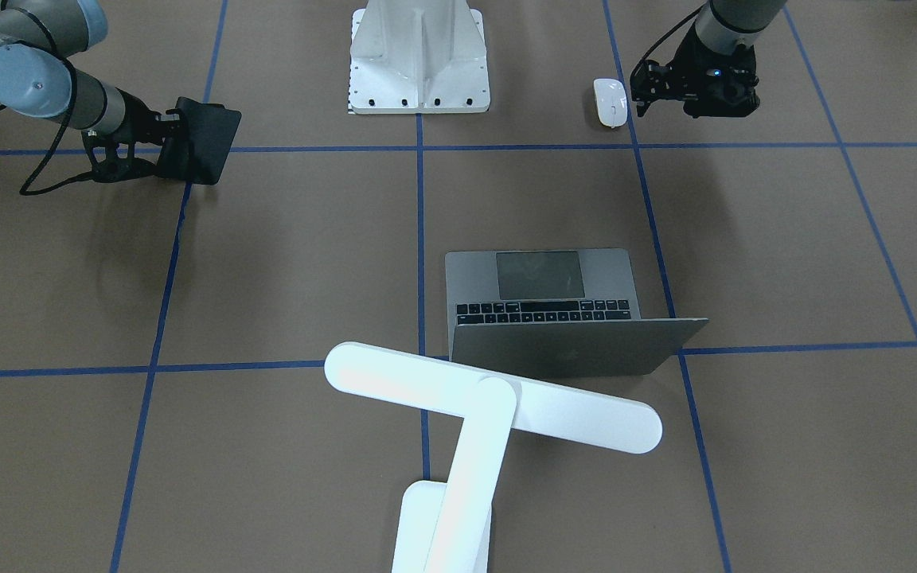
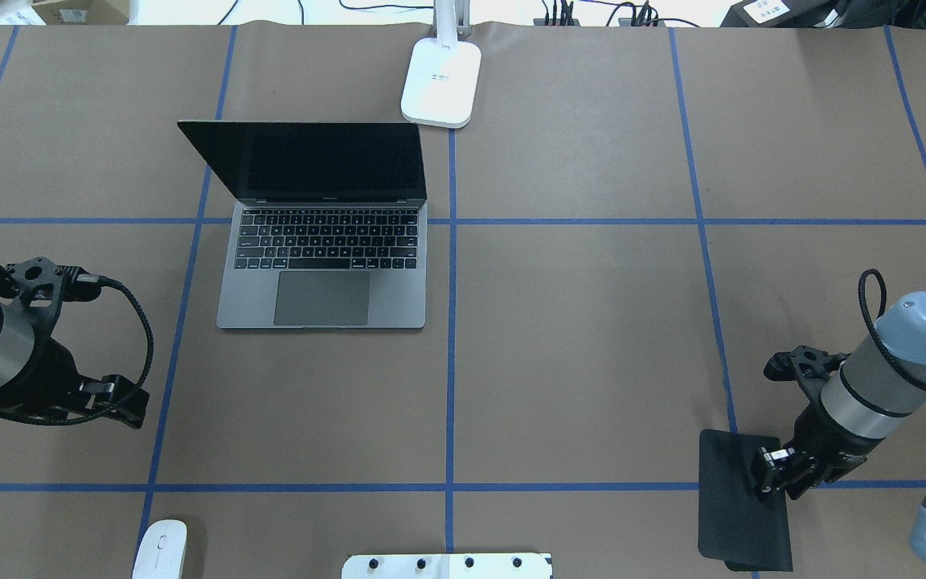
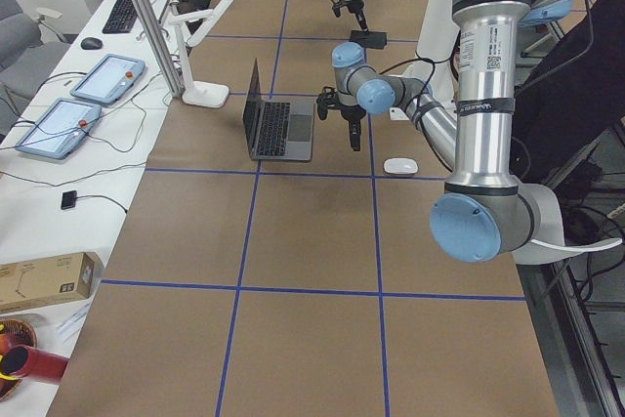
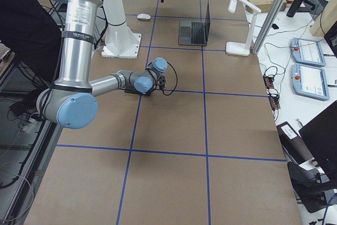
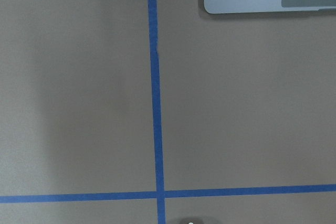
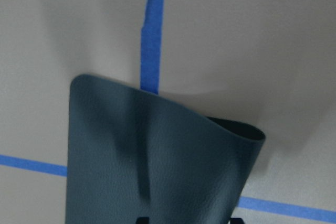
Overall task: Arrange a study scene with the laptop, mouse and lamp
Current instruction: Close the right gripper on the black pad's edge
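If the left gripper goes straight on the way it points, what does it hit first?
Probably bare table: the left gripper points straight down, with the mouse beside it, not under it.

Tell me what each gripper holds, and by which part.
Right gripper is closing on the black mouse pad at one edge, the pad curling; left gripper holds nothing.

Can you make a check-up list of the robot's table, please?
Surface: brown table, blue tape grid.
Job's things: laptop open, screen dark; white mouse by robot's edge, untouched; lamp standing beyond laptop.
Clutter: black mouse pad, lifted and bent.
Claws: right claw closing on mouse pad; left claw hovers near mouse, grip unclear.
Cables: black cable loops at both wrists.
Surroundings: white pedestal; teach pendants on side bench.
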`<state>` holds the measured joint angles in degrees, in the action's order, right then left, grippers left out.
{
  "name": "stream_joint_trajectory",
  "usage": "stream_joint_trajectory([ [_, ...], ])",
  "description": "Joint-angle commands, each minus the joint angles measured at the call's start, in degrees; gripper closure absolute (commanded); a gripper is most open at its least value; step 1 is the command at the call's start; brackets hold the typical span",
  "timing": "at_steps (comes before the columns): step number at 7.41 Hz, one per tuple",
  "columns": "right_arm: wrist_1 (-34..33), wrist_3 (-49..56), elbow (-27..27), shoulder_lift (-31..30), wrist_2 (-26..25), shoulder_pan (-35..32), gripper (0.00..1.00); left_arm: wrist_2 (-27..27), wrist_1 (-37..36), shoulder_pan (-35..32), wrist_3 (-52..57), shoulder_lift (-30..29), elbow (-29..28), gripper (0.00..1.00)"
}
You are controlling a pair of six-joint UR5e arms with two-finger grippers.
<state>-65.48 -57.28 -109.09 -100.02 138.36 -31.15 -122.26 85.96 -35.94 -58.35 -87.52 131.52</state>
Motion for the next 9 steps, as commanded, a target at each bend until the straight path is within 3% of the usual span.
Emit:
stream_joint_trajectory([
  [1, 0.0, 0.06, -0.25, 0.0, 0.06, 0.3, 0.73, 0.0, 0.0, -0.1, 0.43, 0.78, 0.23, 0.09],
  [9, 0.0, 2.96, -1.56, 0.44, -0.73, -1.71, 0.86, -0.09, 0.09, -0.19, 0.43, 1.04, 1.11, 0.1],
])
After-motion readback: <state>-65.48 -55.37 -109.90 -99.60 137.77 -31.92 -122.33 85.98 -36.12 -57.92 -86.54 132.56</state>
